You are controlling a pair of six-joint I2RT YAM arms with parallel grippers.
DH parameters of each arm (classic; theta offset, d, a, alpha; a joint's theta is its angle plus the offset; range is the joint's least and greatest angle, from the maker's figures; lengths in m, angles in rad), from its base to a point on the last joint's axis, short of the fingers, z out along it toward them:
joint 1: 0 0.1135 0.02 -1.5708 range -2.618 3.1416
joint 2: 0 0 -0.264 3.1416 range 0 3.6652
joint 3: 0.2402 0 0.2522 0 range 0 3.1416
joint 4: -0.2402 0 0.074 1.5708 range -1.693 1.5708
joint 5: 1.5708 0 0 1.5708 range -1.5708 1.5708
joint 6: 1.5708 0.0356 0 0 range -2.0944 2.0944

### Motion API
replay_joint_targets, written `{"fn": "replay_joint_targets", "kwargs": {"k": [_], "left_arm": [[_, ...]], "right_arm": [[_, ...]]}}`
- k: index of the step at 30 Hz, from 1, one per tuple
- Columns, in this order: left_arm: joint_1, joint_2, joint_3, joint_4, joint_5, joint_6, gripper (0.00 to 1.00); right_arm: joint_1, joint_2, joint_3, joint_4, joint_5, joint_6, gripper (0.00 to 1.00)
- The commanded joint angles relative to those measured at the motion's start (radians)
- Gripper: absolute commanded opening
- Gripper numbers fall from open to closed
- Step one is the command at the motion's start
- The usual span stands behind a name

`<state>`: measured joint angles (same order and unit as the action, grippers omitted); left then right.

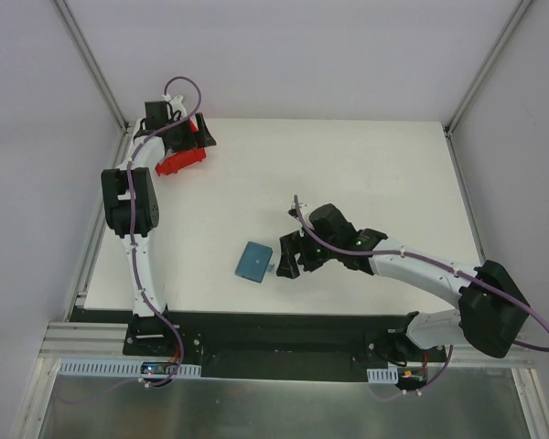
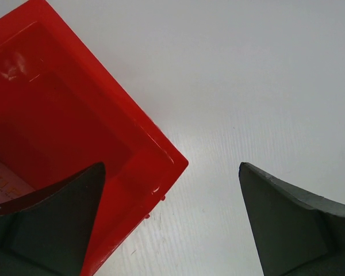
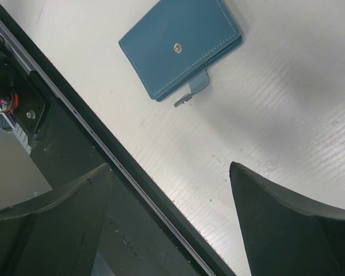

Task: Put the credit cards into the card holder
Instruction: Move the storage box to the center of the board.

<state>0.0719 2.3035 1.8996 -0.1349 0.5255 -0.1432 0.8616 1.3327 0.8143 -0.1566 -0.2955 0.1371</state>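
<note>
The card holder [image 1: 253, 262] is a teal wallet lying closed on the white table near its front edge. In the right wrist view [image 3: 181, 49] its snap faces up and a small tab sticks out. My right gripper [image 1: 285, 257] is open and empty just right of it; in its wrist view [image 3: 169, 165] the wallet lies ahead of the fingertips. My left gripper [image 1: 198, 137] is open at the far left over the red bin [image 1: 181, 163]. In the left wrist view [image 2: 171, 167], one finger is over the bin [image 2: 63, 115]. A pale pink card [image 2: 3, 185] shows in it, mostly hidden.
The table's front edge and dark metal rail [image 3: 75, 144] run under my right gripper's left finger. The red bin sits at the table's far left corner, near the frame post [image 1: 96, 64]. White walls enclose the table.
</note>
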Motion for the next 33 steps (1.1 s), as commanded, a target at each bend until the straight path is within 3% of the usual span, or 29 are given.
{"fn": "replay_joint_targets", "kwargs": {"k": [1,15,33], "left_arm": [[-0.023,-0.041,-0.037,-0.02,0.079,-0.041,0.99],[-0.132,-0.153,-0.184,-0.034,0.093,-0.096,0.97],[-0.386,-0.289,-0.32,-0.012,0.11,-0.3,0.96]], "right_arm": [[-0.004,-0.029,-0.017,-0.008,0.025,-0.01,0.86],[-0.009,-0.096,-0.084,0.006,0.105,0.021,0.86],[-0.081,-0.312,-0.268,0.026,0.384,0.262,0.93]]}}
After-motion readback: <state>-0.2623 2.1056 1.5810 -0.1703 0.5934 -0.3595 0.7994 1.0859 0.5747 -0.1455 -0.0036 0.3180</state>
